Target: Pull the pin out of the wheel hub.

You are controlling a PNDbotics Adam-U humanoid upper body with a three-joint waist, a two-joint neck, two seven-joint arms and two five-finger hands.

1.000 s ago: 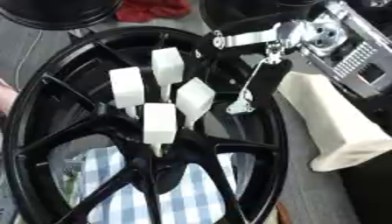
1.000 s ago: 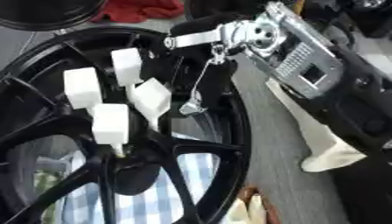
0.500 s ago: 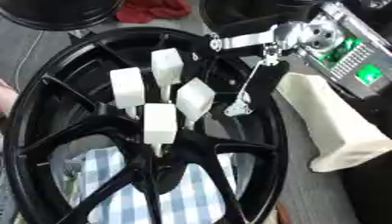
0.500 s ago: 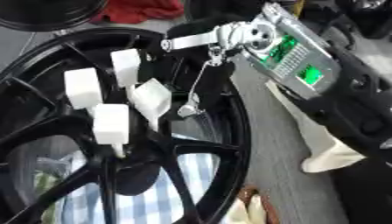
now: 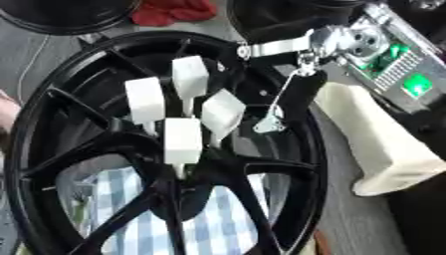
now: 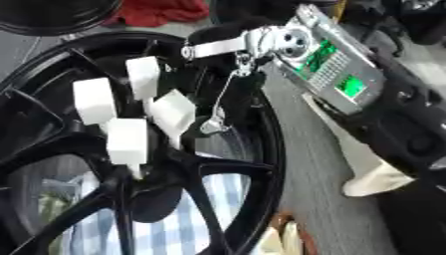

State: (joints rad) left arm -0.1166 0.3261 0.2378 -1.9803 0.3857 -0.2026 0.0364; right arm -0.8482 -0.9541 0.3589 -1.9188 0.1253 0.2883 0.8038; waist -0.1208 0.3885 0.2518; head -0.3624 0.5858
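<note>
A black spoked wheel hub [image 5: 300, 164] lies flat and fills most of both views. Several white block-headed pins stand on thin stems round its centre: one at the front [image 5: 183, 140], one at the left [image 5: 145, 99], one at the back [image 5: 190, 74], and a tilted one at the right [image 5: 223, 111]. My right hand [image 5: 269, 123] comes in from the upper right on a silver-jointed arm with green lights glowing in its housing. A thin silver rod of the hand hangs down to a small metal tip just right of the tilted pin. I cannot tell whether they touch. The left hand does not show.
A cream block [image 5: 383, 144] lies on the grey floor right of the rim. A blue-and-white checked cloth [image 5: 218, 219] shows through the spokes. A red cloth [image 5: 174, 10] and another black rim [image 5: 69, 15] lie at the far side.
The green lights on the right forearm have come on. The metal tip stays beside the tilted pin, and the pins have not moved.
</note>
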